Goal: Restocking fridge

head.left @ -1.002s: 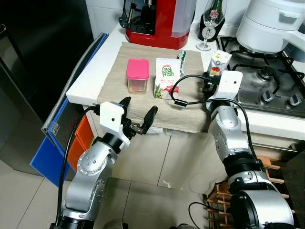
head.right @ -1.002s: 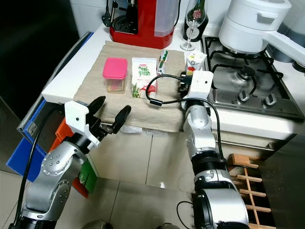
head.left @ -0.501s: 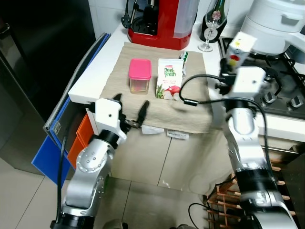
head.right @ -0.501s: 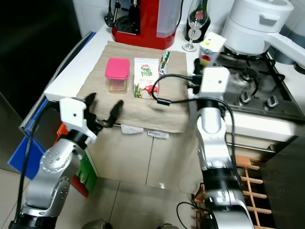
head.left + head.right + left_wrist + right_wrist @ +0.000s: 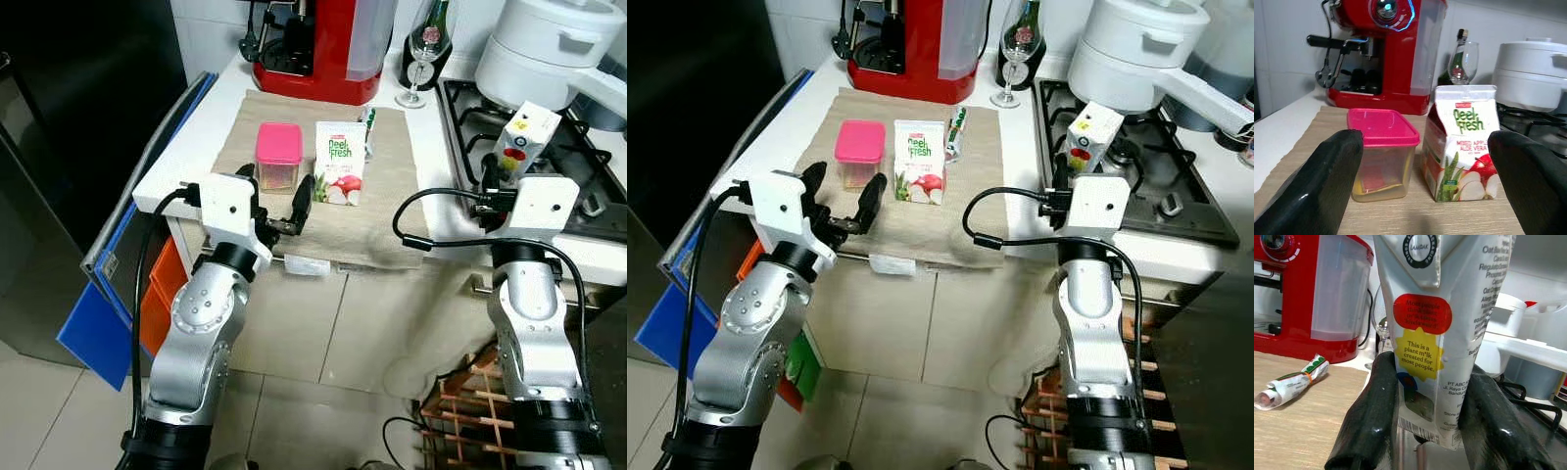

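At the far left stands the dark fridge (image 5: 88, 108), with a blue board (image 5: 93, 323) leaning between it and the white tabletop (image 5: 196, 137). The left gripper (image 5: 279, 201) hovers at the front edge of the tabletop, its fingers (image 5: 1327, 181) spread wide and holding nothing, aimed at the things on the beige cloth (image 5: 382, 196). On that cloth, just ahead of the open fingers, a clear container with a pink lid (image 5: 278, 157) stands upright, and just beside it to the right stands the Peel Fresh juice carton (image 5: 339, 175), the two close but apart. Behind the juice carton lies a small rolled green-and-white packet (image 5: 368, 119). At the back of the tabletop sit the red coffee machine (image 5: 318, 44), a wine glass (image 5: 423, 54) and a dark bottle (image 5: 1457, 54). Further right, the right gripper (image 5: 505, 176) is raised above the edge of the gas stove (image 5: 588, 166), its fingers (image 5: 1371, 416) pinching a white milk carton (image 5: 521, 137) by its lower sides, the carton lifted off the surface and tilted slightly. Behind it on the stove rests a large white pot (image 5: 554, 49).
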